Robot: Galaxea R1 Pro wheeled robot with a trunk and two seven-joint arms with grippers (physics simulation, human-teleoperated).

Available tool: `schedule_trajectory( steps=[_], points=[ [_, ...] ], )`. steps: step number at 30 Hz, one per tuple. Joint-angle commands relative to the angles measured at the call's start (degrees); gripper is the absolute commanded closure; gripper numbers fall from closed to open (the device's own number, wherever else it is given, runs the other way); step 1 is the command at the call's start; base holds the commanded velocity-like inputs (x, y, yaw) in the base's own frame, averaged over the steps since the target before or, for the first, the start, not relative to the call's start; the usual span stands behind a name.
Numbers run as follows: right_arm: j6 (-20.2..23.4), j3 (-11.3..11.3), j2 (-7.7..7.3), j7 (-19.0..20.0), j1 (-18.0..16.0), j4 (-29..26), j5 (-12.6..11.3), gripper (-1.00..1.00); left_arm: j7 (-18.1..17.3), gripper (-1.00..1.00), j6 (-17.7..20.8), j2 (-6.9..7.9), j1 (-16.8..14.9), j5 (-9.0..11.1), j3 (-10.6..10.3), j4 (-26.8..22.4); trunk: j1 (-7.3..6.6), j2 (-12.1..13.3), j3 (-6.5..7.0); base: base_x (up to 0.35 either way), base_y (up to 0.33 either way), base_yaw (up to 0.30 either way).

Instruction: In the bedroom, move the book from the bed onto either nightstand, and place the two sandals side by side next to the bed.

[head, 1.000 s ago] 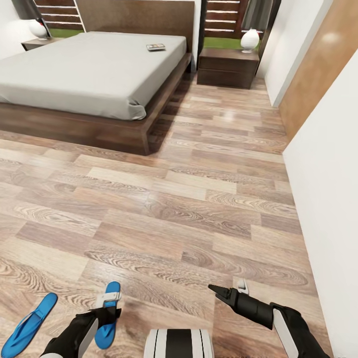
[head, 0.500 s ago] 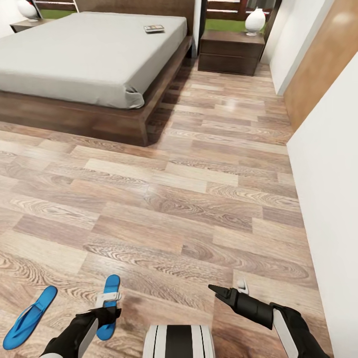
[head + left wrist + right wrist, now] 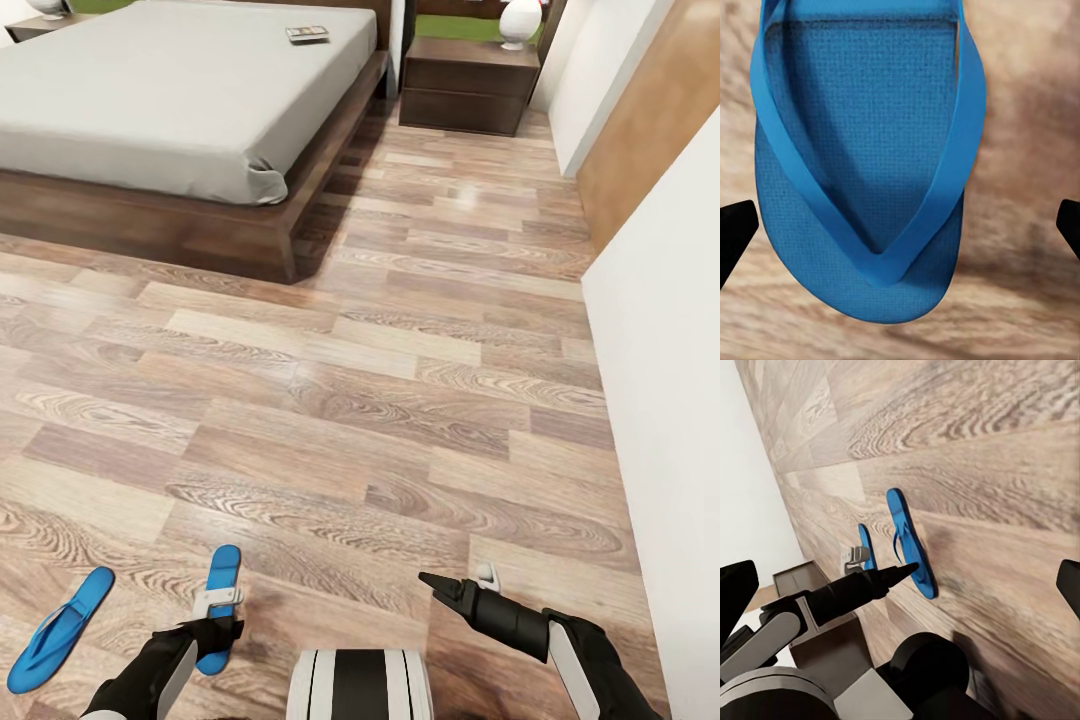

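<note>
1. Hovering over one sandal (image 3: 221, 592), the left tool (image 3: 900, 232) has its fingers spread wide on either side of it, not touching.
2. Right tool (image 3: 432, 583): fingers wide apart, holding nothing.
3. Second sandal (image 3: 62, 630) lies well apart from the bed (image 3: 180, 110).
4. Book (image 3: 307, 34) lies on the bed, near the nightstand (image 3: 468, 82).
</note>
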Motion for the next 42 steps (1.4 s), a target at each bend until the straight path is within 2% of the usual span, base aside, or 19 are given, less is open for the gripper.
schedule_trajectory(
  steps=[1, 42],
  points=[
    [0.31, -0.04, 0.00, 0.08, -0.02, 0.01, -0.15, -1.00, -0.17, -1.00, 0.37, -0.03, 0.01, 0.03, 0.23, -0.11, -0.01, -0.01, -0.03, 0.000, 0.000, 0.000],
    [0.31, -0.02, 0.00, 0.08, -0.02, 0.01, -0.15, -1.00, -0.12, -1.00, 0.16, 0.06, -0.01, -0.05, 0.39, -0.11, -0.01, -0.01, -0.03, 0.047, 0.000, 0.000]
  ],
)
